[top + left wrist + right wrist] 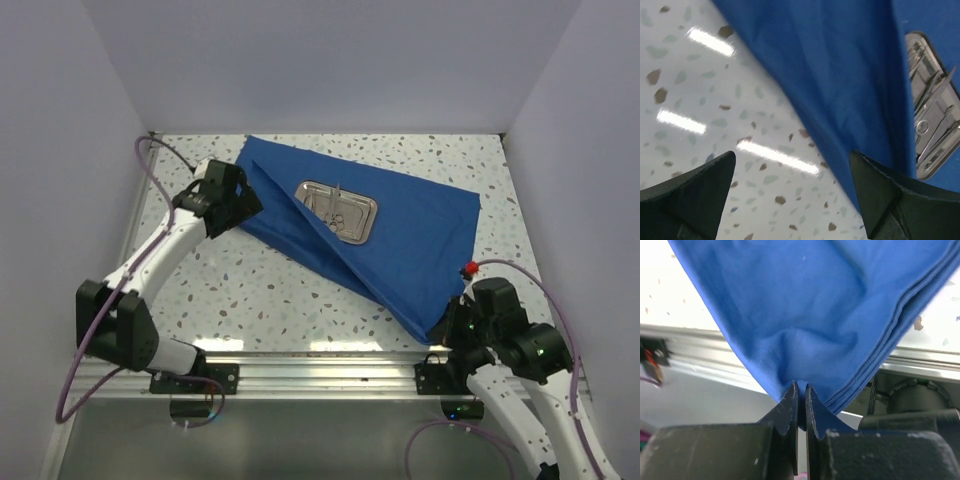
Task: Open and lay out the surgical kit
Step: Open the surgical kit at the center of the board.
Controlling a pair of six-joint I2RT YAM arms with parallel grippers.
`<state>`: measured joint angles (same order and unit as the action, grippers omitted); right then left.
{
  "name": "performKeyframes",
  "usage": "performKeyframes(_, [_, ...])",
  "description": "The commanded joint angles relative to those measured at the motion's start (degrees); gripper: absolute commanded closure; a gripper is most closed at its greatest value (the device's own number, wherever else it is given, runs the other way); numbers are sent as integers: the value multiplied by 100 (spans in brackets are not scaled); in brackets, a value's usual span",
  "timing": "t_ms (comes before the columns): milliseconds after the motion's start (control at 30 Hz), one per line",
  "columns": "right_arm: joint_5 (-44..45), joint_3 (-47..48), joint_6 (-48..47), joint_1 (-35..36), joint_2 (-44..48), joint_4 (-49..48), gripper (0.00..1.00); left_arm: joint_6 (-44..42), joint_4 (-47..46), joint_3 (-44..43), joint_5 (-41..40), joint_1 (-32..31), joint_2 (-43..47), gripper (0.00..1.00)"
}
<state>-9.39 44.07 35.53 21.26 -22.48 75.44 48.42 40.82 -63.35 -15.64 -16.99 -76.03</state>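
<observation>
The surgical kit's royal-blue cloth (420, 230) lies partly unfolded across the speckled table, with one flap folded diagonally over itself. A shiny steel tray (338, 211) rests on it and holds slim silver instruments (934, 102). My left gripper (246, 206) hovers at the cloth's left edge, open, with bare tabletop between its fingers (700, 190) and the cloth's edge (840, 65) by the right finger. My right gripper (801, 388) is shut on the near corner of the cloth (805, 305), at the table's front right (445, 325).
An aluminium rail (320, 365) runs along the near edge, and the pinched corner is held up just behind it. White walls enclose the table on three sides. Speckled tabletop (250, 290) shows left of and in front of the cloth. A purple cable (150, 175) loops by the left arm.
</observation>
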Motion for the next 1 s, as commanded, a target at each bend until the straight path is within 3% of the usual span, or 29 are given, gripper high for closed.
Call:
performKeyframes(0, [-687, -266, -888, 10, -142, 1544, 100, -316, -1030, -870, 87, -120, -867, 0])
performKeyframes(133, [-818, -908, -1109, 107, -327, 1518, 100, -465, -1199, -2037, 175, -155, -2394, 0])
performKeyframes(300, [-661, -1023, -1074, 98, -844, 1281, 100, -615, -1287, -3469, 350, -164, -4003, 0])
performKeyframes(467, [-538, -1015, -925, 98, -1311, 1017, 100, -650, -602, -4896, 307, -173, -5245, 0])
performKeyframes(767, [-547, -1015, -942, 107, -1417, 1016, 100, -659, -655, -4598, -62, -164, -5168, 1])
performKeyframes(967, [-529, -1006, -978, 107, -1408, 1026, 100, -457, -601, -4037, -466, -173, -4220, 0])
